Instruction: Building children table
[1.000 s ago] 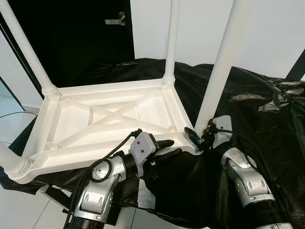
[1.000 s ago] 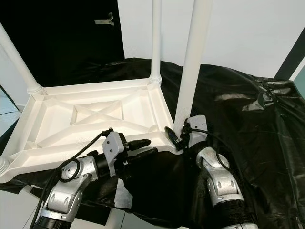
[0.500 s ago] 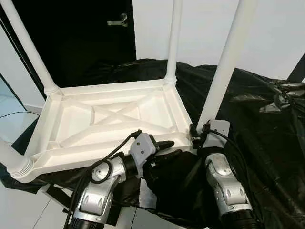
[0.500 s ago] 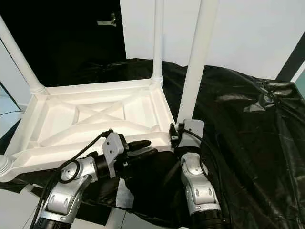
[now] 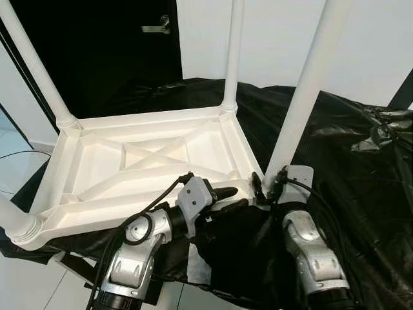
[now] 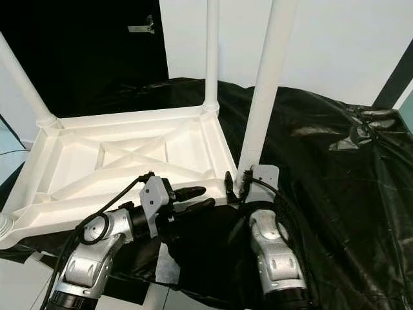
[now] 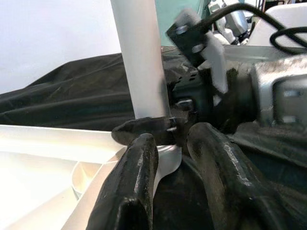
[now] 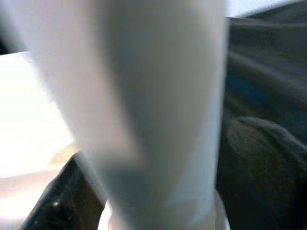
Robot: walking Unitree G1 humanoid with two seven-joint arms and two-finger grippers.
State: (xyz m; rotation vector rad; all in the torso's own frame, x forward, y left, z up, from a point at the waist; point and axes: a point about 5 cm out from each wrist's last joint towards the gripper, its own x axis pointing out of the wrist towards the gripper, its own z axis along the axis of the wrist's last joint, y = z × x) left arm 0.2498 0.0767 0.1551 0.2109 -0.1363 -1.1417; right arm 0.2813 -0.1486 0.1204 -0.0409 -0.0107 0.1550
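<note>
From my seat, the white children's table (image 5: 148, 161) lies upside down on a black sheet (image 5: 348, 161), legs up at the corners I can see, so I judge assembly nearly finished. My left end effector (image 5: 227, 199) hovers released at the near rim. My right end effector (image 5: 268, 187) is open around the near right leg (image 5: 300, 103) at its socket, probably seating it.

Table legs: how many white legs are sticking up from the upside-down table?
4. One at the far left corner, one at the far right corner, one at the near right corner with the right pincer at its base, and one at the near left corner.
</note>
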